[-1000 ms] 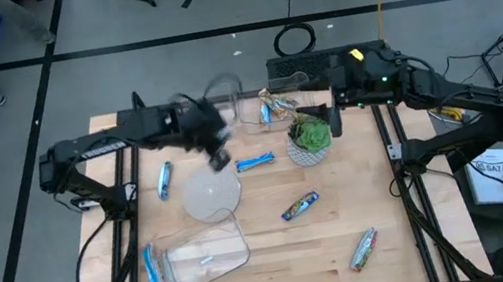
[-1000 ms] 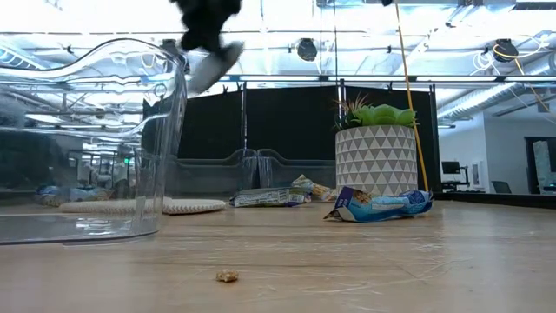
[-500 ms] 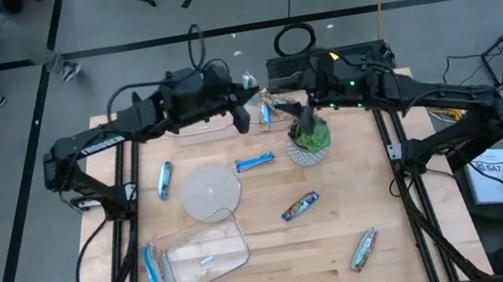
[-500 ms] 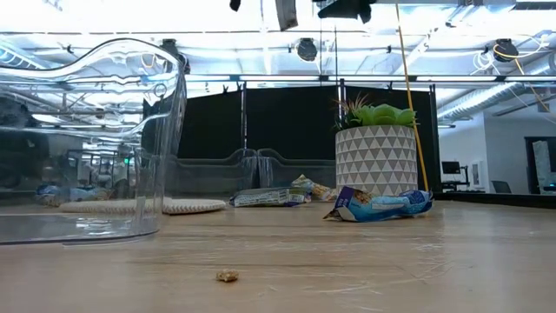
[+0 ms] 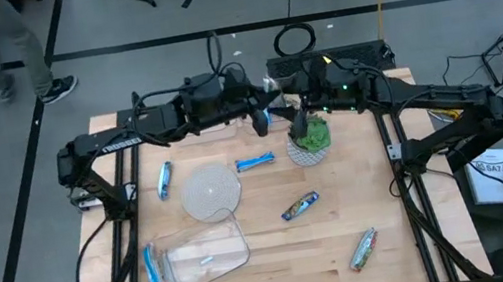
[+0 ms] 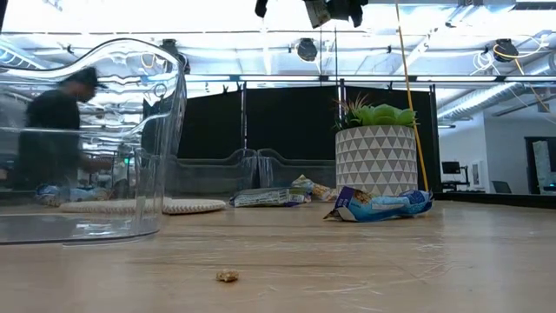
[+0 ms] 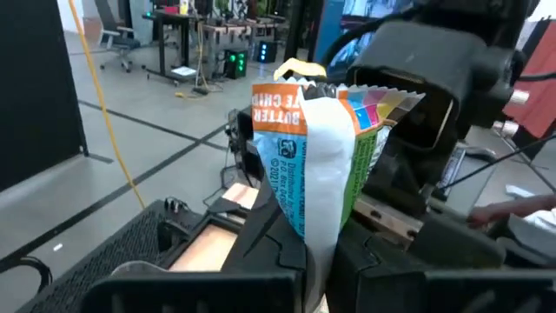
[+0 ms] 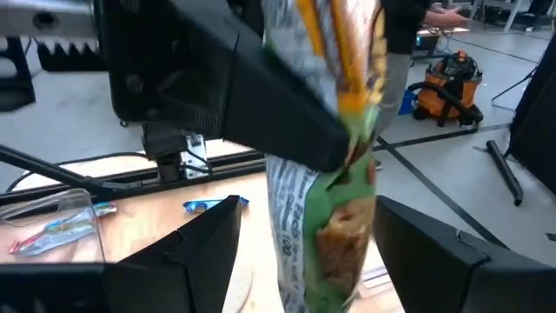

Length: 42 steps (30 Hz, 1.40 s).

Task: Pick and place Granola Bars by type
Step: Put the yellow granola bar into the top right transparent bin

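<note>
My left gripper (image 5: pixel 264 121) is shut on a silver-green granola bar with orange print (image 7: pixel 317 148), high above the table's far middle. My right gripper (image 5: pixel 290 115) faces it, open, one finger on each side of the bar's free part (image 8: pixel 326 235) without touching it. Both show at the top of the low view, the left gripper (image 6: pixel 261 7) and the right gripper (image 6: pixel 334 9). Blue bars lie flat on the table (image 5: pixel 165 179), (image 5: pixel 255 162), (image 5: pixel 299 205), (image 5: pixel 153 266). Another silver-green bar (image 5: pixel 364 249) lies near the right front. My left gripper pinches the silver-green bar by one end (image 7: pixel 311 239) between its two fingers (image 8: pixel 287 122). The rest of the wrapper sticks out past the fingertips, its crimped end (image 7: pixel 378 97) toward the right gripper. The bar is lifted clear of the table.
A potted plant (image 5: pixel 309 142) stands just under and beside the grippers. A round lid (image 5: pixel 211 193) and a clear tub standing upright are toward the near left. A second clear tub (image 5: pixel 227 114) sits at the far edge. A person walks past the far left corner (image 5: pixel 24 45).
My left gripper rose from above the round lid and swung toward the table's far right, carrying the bar to the right gripper. My right gripper moved left from beside the plant to meet it, and its fingers now stand around the bar.
</note>
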### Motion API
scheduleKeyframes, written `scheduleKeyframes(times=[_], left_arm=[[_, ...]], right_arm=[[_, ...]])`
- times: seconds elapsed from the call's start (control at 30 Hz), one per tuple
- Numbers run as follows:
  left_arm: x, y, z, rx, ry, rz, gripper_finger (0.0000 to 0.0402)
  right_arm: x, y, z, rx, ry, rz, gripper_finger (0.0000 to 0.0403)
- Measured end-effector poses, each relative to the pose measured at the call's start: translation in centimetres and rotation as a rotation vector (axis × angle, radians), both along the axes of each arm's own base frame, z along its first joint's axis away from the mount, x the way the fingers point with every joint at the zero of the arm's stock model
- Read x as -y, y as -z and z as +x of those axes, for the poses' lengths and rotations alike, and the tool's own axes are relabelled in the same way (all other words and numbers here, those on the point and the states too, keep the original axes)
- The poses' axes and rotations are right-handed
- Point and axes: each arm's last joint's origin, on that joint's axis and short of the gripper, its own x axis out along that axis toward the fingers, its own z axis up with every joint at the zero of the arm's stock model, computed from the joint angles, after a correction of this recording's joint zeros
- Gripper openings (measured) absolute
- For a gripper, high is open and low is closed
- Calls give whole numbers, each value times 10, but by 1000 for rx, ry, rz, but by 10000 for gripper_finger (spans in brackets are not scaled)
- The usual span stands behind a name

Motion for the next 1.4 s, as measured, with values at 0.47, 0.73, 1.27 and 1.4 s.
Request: scheduleKeyframes(times=[0.47, 0.73, 1.27, 1.4], left_arm=[[0, -3, 1, 39, 17, -2, 49], [-16, 8, -6, -89, 22, -42, 137], [-72, 51, -45, -512, -190, -272, 294], [-70, 60, -52, -623, -172, -339, 294]], right_arm=[[-3, -1, -2, -7, -78, 7, 31], [9, 1, -7, -32, -41, -13, 21], [113, 53, -3, -193, 98, 49, 16], [149, 90, 1, -279, 123, 125, 15]])
